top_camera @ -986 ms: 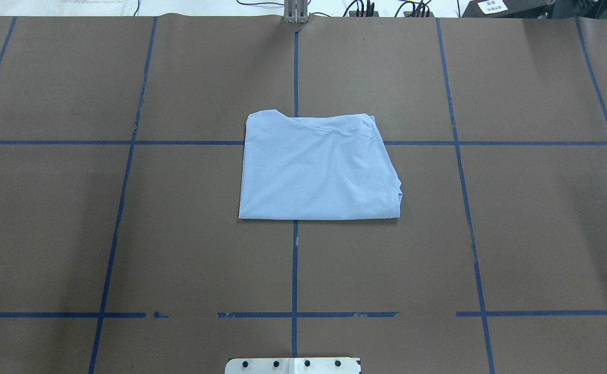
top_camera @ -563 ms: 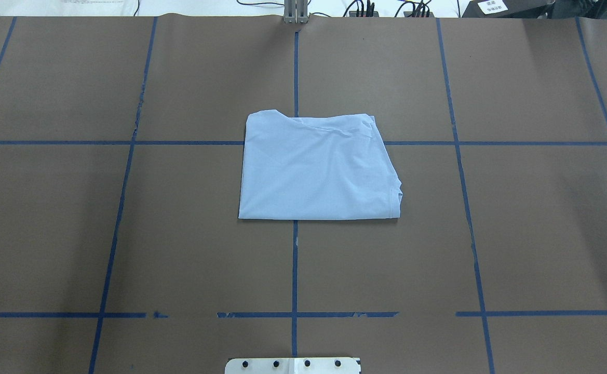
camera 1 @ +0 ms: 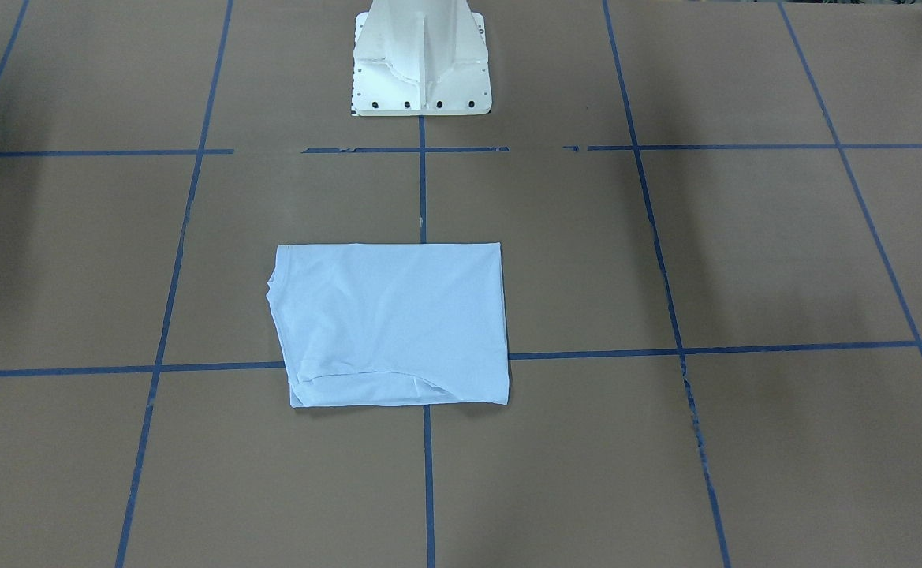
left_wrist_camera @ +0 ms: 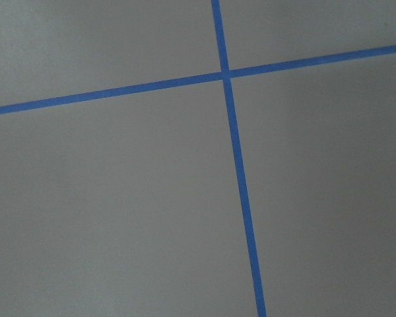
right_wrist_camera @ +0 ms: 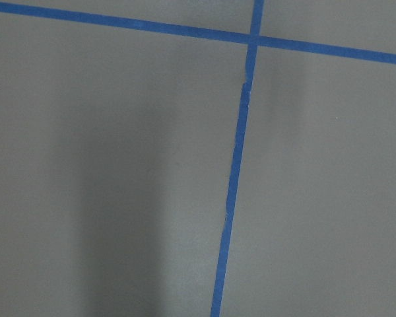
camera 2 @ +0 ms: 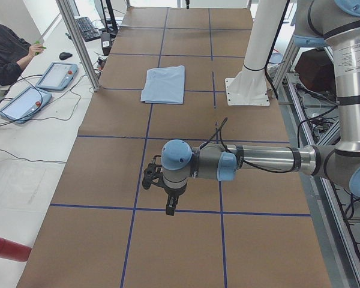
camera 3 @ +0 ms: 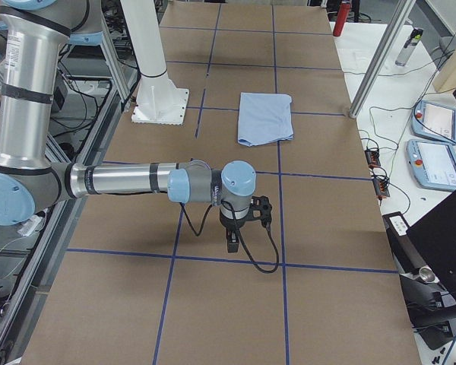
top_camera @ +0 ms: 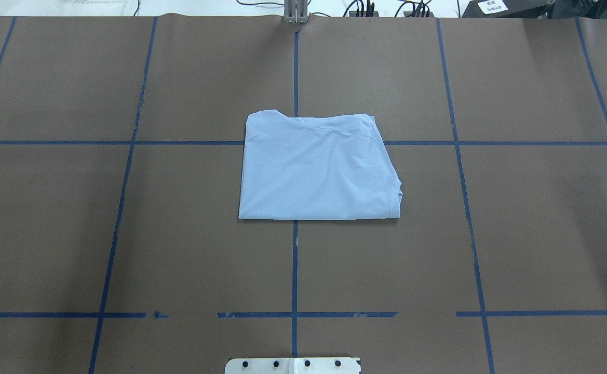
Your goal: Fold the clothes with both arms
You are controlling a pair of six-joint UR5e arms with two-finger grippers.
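A brown bench [top_camera: 75, 234] gridded with blue tape [top_camera: 295, 270] is seen. The left arm [camera 2: 258, 161] is stretched over its 9 o'clock end, the right arm [camera 3: 121, 180] over its 3 o'clock end. The folded pale blue T-shirt [top_camera: 319, 169] is laid flat at centre, well apart from both. Whether the left hand [camera 2: 170, 207] or right hand [camera 3: 232, 239] is wide or narrow cannot be told.

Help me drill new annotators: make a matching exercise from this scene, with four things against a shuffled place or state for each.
Things:
1. shirt
2. base
3. left gripper
4. pendants

Places or states:
A. on the white bench beside the table
B. over bare table, far from the shirt
C. folded, mid-table
D. white, bolted at the table's edge

Pairs: 1-C, 2-D, 3-B, 4-A
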